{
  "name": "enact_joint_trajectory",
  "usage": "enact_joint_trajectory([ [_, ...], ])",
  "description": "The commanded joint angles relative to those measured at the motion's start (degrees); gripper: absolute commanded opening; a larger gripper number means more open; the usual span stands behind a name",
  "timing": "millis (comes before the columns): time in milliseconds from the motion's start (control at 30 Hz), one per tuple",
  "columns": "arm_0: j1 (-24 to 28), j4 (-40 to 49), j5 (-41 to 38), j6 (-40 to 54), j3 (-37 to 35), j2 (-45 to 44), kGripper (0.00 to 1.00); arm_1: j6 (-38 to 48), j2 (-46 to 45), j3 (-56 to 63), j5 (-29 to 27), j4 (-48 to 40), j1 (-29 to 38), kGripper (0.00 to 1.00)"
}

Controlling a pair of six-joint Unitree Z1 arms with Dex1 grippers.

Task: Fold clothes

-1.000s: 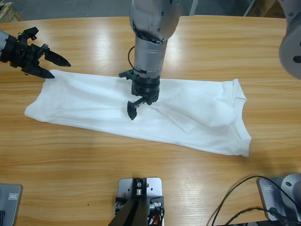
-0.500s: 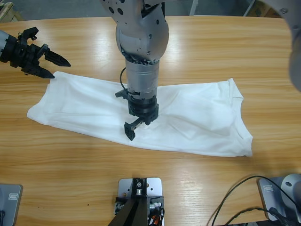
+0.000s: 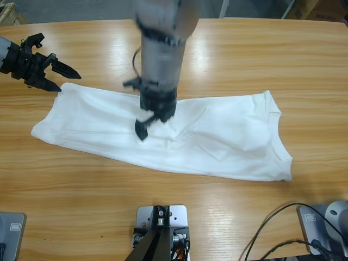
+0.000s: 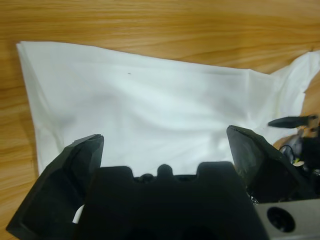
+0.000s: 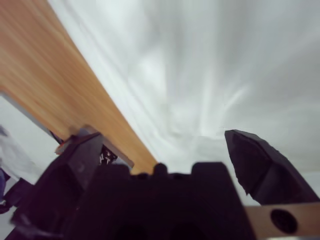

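The T-shirt lies flat across the table centre. Both grippers are spread and empty: the right gripper above mid-shirt, the left gripper at the shirt's far-left corner. Risk: uneven grasps would bunch fabric, skewing the fold.

No readable text, label or number shows on anything here.

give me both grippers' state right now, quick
Left gripper: open, holding nothing, at the shirt's corner.
Right gripper: open, holding nothing, over the shirt's middle.
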Motion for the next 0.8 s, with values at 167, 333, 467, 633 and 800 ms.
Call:
enact_joint_trajectory([
  [167, 0.9, -0.69, 0.91, -0.59, -0.81, 7.1, 0.952, -4.68, 10.44, -19.4, 7.26, 8.51, -4.57, 0.987],
  [333, -3.85, -3.4, -3.49, 2.51, -4.3, 6.32, 0.916, -7.37, 13.15, -26.07, 7.28, 14.89, -4.57, 0.987],
  [467, -9.63, -3.03, -2.68, 3.42, -7.19, 3.95, 0.895, -8.23, 14.49, -29.23, 7.37, 17.28, -4.57, 0.987],
  [633, -9.92, 2.8, 7.78, 2.74, -9.33, 9.05, 0.867, -8.9, 16.42, -37.1, 6.29, 22.73, -4.78, 0.987],
  [800, -10.53, 8.39, 18.87, 2.44, -12.57, 11.99, 0.862, -5.58, 12.73, -37.49, -4.45, 24.29, -7.56, 0.982],
])
